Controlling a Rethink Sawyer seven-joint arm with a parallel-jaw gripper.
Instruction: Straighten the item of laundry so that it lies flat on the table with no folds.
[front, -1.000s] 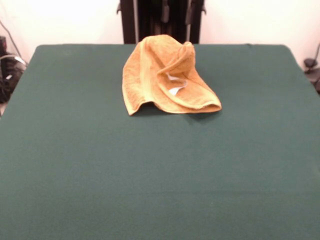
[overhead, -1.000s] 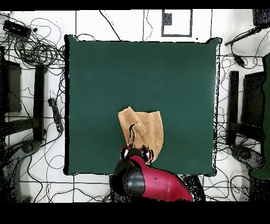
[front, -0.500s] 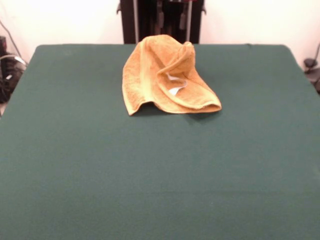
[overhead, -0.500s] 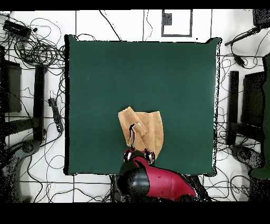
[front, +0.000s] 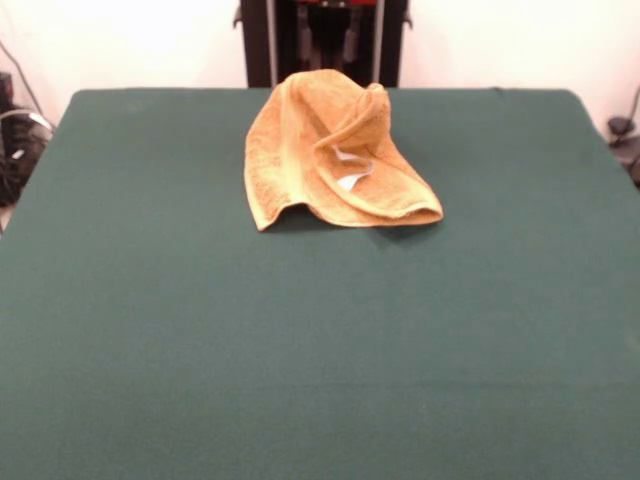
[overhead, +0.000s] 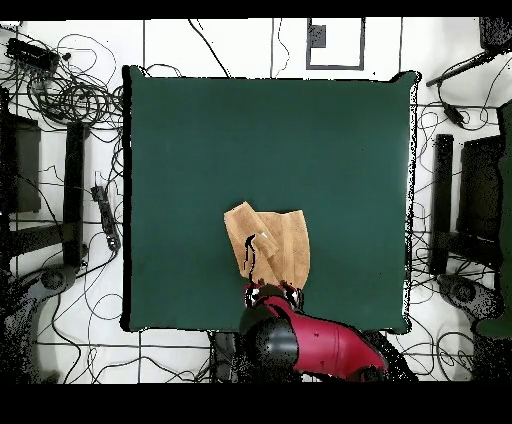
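At the table's robot-side edge, the gripper (overhead: 270, 293) is seen from overhead just beside the near rim of the towel (overhead: 270, 243), with the red arm (overhead: 325, 348) trailing off the table behind it. The claw is open; in the front view only dark hardware shows behind the cloth. The towel (front: 335, 150) lies crumpled on the green table (front: 320, 350), close to the robot's side, humped up, with one flap doubled over and a white tag (front: 350, 180) showing in the fold. Nothing appears to be held. The step in hand is judged to be picking a grasp point. A single layer at a free corner or the upper flap's edge should be taken, not the bunched hump, so that the fold can be drawn open across the table's bare centre without the whole cloth being dragged.
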